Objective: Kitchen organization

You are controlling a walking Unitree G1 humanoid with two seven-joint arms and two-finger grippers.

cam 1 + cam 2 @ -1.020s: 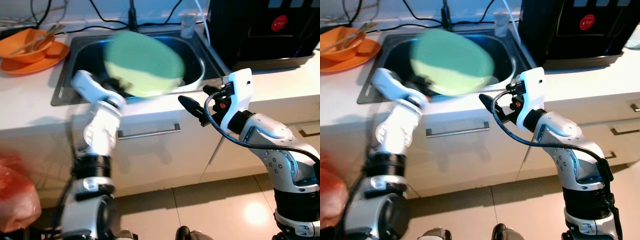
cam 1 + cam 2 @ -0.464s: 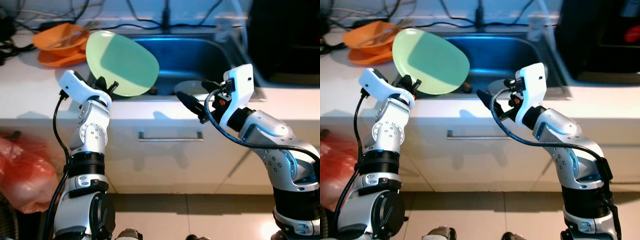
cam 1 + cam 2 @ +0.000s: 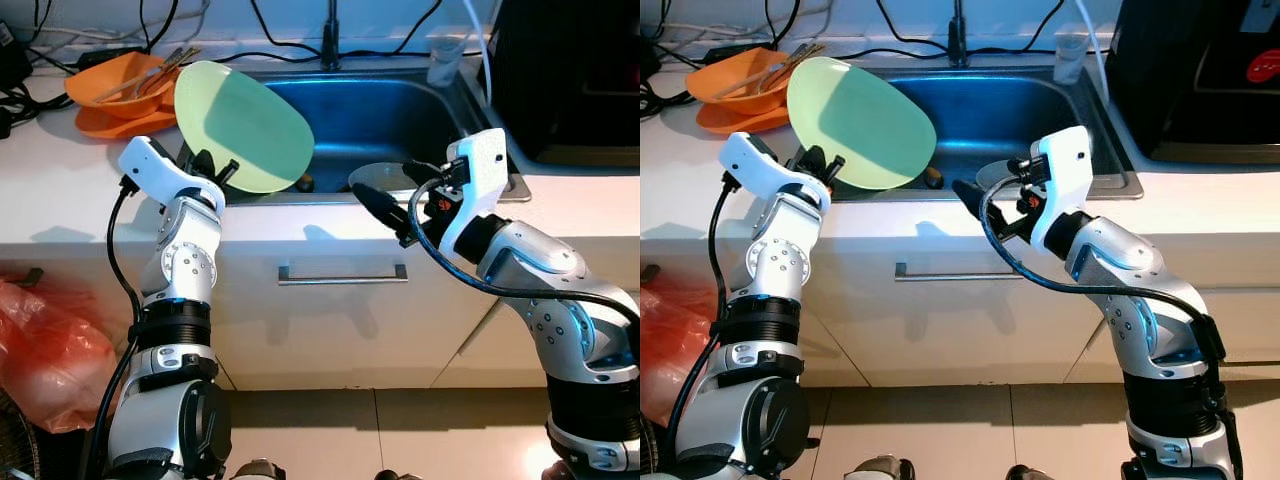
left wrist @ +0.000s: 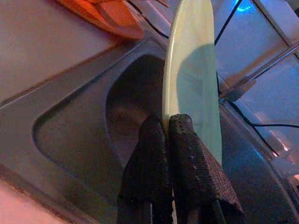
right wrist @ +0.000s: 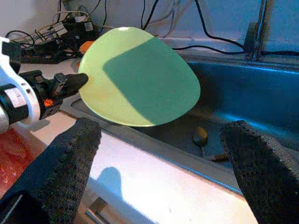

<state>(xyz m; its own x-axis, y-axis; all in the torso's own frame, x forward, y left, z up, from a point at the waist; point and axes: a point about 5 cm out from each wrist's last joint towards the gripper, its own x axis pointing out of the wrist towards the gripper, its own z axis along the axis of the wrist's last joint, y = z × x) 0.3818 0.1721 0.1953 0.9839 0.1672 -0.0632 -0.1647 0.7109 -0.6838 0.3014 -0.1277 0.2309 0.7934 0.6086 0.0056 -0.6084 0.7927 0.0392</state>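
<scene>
Holding item one, a light green plate (image 3: 243,125), by its lower rim: my left gripper (image 3: 212,170) is pinching it between both black fingers (image 4: 187,161), pressed tight on either face of the rim. The plate is standing tilted on edge above the left front corner of the steel sink (image 3: 400,105), its broad face turning toward the basin and toward my other arm.

Item two, my right gripper (image 3: 375,205), is hovering at the front edge of the sink, over the counter lip, with its fingers (image 5: 70,161) spread wide apart and gripping nothing. From its wrist view the plate is sitting between the two open fingers, well apart from them.

Item three, orange dishes (image 3: 115,90), are resting on the white counter (image 3: 60,185) to the left of the sink, just behind the plate, with utensils lying in the upper bowl.

Item four, small dark bits (image 5: 201,136), are lying on the sink floor near the front wall.

Item five, a clear cup (image 3: 443,62), is standing at the back right corner of the sink, beside a large black appliance (image 3: 570,80).

Item six, a red plastic bag (image 3: 50,350), is sitting low at my left, below the counter, beside the drawer with its metal handle (image 3: 342,272).
</scene>
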